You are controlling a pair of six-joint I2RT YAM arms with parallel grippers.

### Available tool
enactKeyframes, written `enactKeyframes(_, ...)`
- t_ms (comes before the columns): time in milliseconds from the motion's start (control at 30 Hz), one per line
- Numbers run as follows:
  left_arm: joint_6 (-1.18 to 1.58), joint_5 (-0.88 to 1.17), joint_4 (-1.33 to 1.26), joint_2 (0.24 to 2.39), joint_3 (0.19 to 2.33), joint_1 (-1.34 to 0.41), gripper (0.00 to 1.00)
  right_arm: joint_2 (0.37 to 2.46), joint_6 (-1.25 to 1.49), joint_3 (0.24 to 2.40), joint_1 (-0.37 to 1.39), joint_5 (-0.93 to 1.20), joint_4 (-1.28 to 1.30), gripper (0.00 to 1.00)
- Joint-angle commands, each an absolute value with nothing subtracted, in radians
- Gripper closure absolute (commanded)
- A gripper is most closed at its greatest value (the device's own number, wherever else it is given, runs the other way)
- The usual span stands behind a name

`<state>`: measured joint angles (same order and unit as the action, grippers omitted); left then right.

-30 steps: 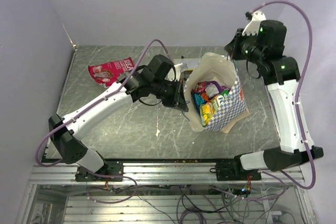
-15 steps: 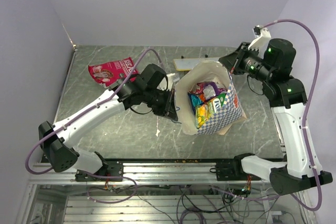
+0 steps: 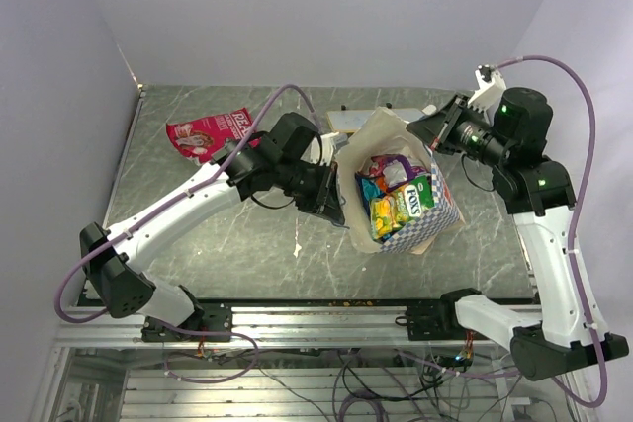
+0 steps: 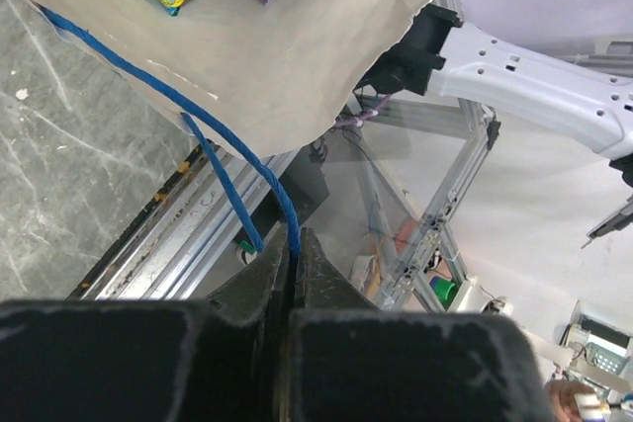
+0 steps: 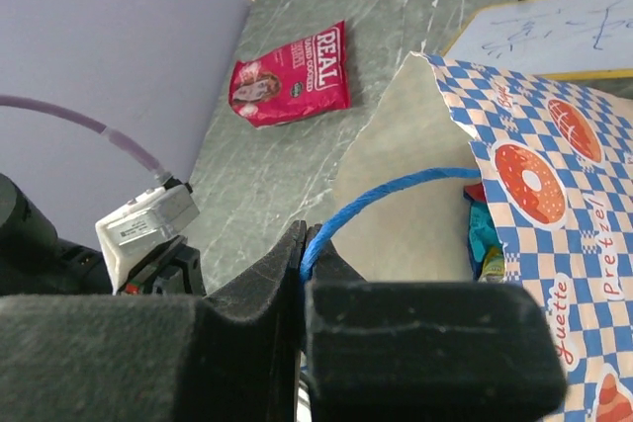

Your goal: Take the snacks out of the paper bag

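Evidently left hand [image 3: 335, 209] and right hand [image 3: 423, 131] each pinch a cord handle of the paper bag [image 3: 436, 218].

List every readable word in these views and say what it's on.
"REAL" (first letter unsure): red packet.
"Pretzel": outside of the paper bag.
"FOX'S": green-yellow packet inside the bag.
Scribbles on the board and all smaller print: too blurred to read.

The left arm reaches forward, its left gripper [image 3: 334, 203] pinching the left cord handle [image 4: 237, 195] beside the paper bag [image 3: 438, 212]. The raised right arm's right gripper [image 3: 427, 131] pinches the right cord handle [image 5: 396, 190] above the bag.
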<state>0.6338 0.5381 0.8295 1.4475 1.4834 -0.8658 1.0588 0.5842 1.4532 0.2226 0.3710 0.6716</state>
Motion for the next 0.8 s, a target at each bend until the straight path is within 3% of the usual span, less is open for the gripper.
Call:
enactKeyframes(0, 0.668, 0.67, 0.754, 1.427, 1.507, -0.871, 0.93, 1.082, 0.58, 1.556, 0.225, 0.288, 0.787, 1.0)
enactKeyframes(200, 0.707, 0.685, 0.735, 1.399, 1.533, -0.87, 0.93, 1.097, 0.443, 1.674, 0.225, 0.079, 0.971, 1.0)
enactKeyframes(367, 0.592, 0.658, 0.885, 1.405, 1.556, -0.861, 0.9, 1.023, 0.433, 1.542, 0.225, 0.189, 0.923, 1.0)
enactKeyframes(433, 0.432, 0.51, 1.076, 1.427, 1.647, -0.846, 0.86, 0.992, 0.466, 1.489, 0.225, 0.239, 0.882, 1.0)
enactKeyframes(533, 0.301, 0.315, 1.265, 1.441, 1.764, -0.837, 0.73, 0.974, 0.517, 1.467, 0.225, 0.241, 0.849, 1.0)
enactKeyframes(667, 0.281, 0.258, 1.287, 1.454, 1.882, -0.834, 0.3, 1.008, 0.554, 1.521, 0.225, 0.263, 0.846, 1.0)
enactKeyframes(767, 0.339, 0.218, 1.258, 1.484, 1.985, -0.834, 0.16, 1.043, 0.533, 1.58, 0.225, 0.279, 0.9, 1.0)
